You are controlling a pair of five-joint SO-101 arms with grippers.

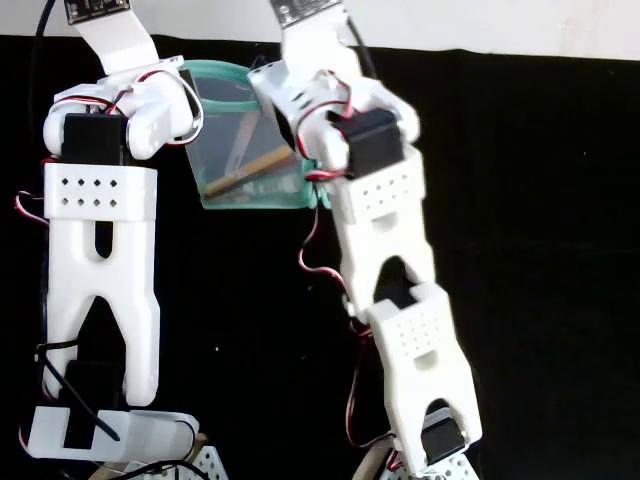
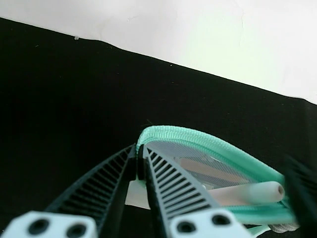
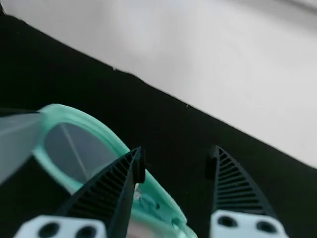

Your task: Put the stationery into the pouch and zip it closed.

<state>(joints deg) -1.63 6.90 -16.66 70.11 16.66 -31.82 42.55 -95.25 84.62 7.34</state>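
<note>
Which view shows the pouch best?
The high view: most of the pouch shows between both arms, stationery visible inside. The left wrist view shows its teal edge pinched in the left fingers; the right wrist view, some rim beside the open right fingers.

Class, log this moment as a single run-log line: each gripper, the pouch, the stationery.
left gripper: shut on pouch rim | right gripper: open, beside pouch | stationery: inside pouch | pouch mouth: open, not zipped
</note>
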